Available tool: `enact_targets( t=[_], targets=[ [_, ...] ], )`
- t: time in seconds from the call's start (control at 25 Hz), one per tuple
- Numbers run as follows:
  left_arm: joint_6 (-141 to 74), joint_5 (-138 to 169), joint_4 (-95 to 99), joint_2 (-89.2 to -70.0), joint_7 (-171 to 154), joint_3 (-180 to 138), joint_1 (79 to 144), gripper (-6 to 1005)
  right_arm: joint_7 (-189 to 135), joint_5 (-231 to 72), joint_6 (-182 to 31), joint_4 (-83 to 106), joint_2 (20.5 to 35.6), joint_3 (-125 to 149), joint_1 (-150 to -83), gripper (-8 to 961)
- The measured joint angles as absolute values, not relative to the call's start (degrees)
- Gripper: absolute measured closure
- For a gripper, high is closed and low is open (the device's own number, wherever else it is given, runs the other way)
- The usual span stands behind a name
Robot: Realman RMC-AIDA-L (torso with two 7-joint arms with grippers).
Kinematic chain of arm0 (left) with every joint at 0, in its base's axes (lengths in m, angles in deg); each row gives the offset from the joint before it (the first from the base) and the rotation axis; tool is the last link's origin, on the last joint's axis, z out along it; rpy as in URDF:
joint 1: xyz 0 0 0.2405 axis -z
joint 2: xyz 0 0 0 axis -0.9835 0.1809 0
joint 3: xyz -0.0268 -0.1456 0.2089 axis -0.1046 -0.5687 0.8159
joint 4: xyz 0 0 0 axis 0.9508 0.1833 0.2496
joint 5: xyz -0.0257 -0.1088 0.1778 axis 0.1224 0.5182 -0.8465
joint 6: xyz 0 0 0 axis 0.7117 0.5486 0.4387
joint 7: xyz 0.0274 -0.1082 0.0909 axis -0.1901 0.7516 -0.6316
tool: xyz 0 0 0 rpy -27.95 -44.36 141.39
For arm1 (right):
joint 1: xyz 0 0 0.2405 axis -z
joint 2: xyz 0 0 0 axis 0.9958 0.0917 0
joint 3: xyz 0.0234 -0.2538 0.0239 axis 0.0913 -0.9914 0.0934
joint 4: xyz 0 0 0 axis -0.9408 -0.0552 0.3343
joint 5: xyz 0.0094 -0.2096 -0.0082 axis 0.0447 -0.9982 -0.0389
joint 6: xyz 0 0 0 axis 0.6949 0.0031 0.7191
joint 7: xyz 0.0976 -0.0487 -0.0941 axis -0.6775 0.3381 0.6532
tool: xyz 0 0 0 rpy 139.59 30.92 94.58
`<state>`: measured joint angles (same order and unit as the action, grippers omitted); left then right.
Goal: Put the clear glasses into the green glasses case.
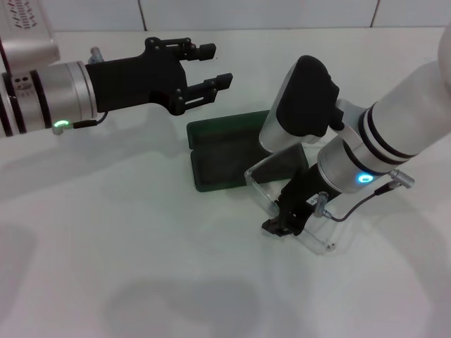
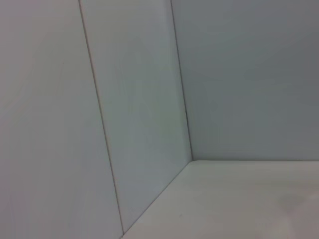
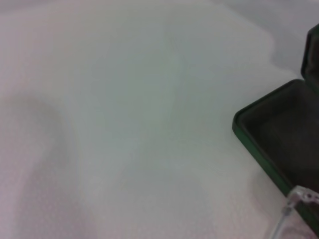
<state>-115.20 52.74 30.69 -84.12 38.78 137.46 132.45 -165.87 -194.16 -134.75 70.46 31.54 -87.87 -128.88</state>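
The green glasses case [image 1: 222,151] lies open on the white table, its dark lining facing up; one corner of it shows in the right wrist view [image 3: 279,134]. The clear glasses [image 1: 276,167] sit tilted at the case's right end, lens over the case edge and one clear arm trailing toward the table front. A clear corner of the glasses [image 3: 299,205] shows beside the case rim. My right gripper [image 1: 282,224] points down at the glasses and is closing on their frame. Held above and to the left of the case, my left gripper [image 1: 211,67] is open and holds nothing.
The white table [image 1: 141,246] stretches bare in front and to the left of the case. A tiled white wall [image 1: 246,14] closes off the back. The left wrist view holds only the wall panels [image 2: 139,124] and the table edge.
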Motion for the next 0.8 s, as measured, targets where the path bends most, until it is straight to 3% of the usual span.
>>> enact_targets(
  t=[0.6, 0.8],
  targets=[
    [-115.58, 53.3, 30.69, -84.03, 38.8, 137.42, 131.31, 467, -163.44, -197.37, -140.91, 75.86, 30.95, -83.71, -126.78, 821],
    [-118.7, 54.72, 30.4, -83.99, 39.68, 137.35, 130.38, 467, -156.73, -196.35, -144.91, 80.21, 31.0, -75.58, -122.24, 833]
  ],
)
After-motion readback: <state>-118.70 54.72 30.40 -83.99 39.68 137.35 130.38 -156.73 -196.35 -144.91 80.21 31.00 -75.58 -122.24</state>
